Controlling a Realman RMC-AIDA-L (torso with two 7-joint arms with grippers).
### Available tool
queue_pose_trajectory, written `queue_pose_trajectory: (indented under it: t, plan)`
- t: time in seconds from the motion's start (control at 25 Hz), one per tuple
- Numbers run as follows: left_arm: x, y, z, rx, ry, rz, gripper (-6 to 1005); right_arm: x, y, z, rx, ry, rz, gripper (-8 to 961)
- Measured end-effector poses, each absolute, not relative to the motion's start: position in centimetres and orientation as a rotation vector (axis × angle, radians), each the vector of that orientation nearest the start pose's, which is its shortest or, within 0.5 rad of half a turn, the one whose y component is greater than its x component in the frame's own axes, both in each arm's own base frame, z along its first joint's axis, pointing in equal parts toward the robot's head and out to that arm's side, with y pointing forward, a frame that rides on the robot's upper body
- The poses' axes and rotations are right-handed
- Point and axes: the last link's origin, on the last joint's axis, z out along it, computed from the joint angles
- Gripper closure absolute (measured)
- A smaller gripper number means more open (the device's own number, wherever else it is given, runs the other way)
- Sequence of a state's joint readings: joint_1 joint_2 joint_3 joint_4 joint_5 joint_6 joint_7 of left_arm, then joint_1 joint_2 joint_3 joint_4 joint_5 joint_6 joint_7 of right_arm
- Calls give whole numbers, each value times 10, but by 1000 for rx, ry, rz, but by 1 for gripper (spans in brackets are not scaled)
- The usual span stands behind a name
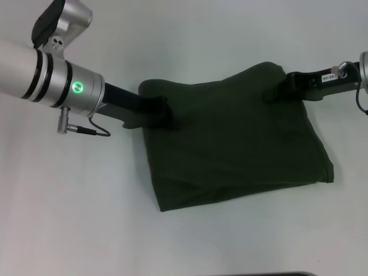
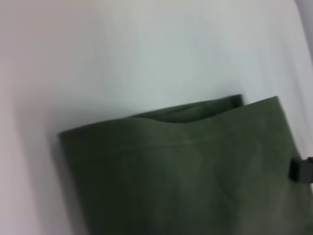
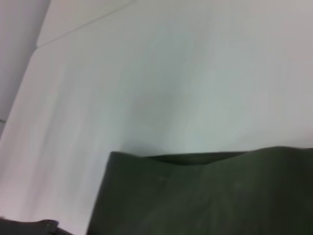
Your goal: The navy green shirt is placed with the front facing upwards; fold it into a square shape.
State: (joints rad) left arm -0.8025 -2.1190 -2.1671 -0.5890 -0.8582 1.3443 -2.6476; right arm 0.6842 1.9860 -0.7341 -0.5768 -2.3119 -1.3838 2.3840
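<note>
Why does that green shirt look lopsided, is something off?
The shirt is folded but askew: its far edge is held up between the left gripper and right gripper, the near edge slants, and it isn't square yet. No damage shows.

Left arm: reaching in from the upper left, green wrist light lit.
Left gripper [image 1: 161, 109]: low, fingers closed on the cloth edge.
Right arm: extended inward from the right.
Right gripper [image 1: 275, 92]: level with its partner, pinching the opposite corner.

Silver left arm [image 1: 34, 72] with black bands, green ring light [image 1: 77, 87] and thin black cable [image 1: 95, 131]; black grippers
</note>
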Motion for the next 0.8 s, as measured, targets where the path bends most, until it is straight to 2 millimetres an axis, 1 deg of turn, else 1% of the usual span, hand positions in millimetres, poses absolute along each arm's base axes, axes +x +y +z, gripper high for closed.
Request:
queue_pose_trajectory:
  t: [0.16,0.32,0.48,0.6,0.72,0.8]
  plan:
    - [-212,368,-72,-2373,-1946,-73,995,288,371,4,-2262,1818,256,954]
    - [-215,370,-71,-2361,-1930,-51,995,287,372,3,-2264,1812,251,953]
    - [-215,372,-66,-2358,-1930,-67,995,284,373,7,-2278,1804,256,953]
    - [-210,373,-51,-2382,-1938,-115,995,277,373,21,-2320,1799,292,953]
    - [-200,374,-26,-2419,-1938,-229,994,268,372,41,-2366,1788,364,953]
    - [-195,375,-18,-2431,-1937,-288,992,265,372,50,-2375,1786,406,953]
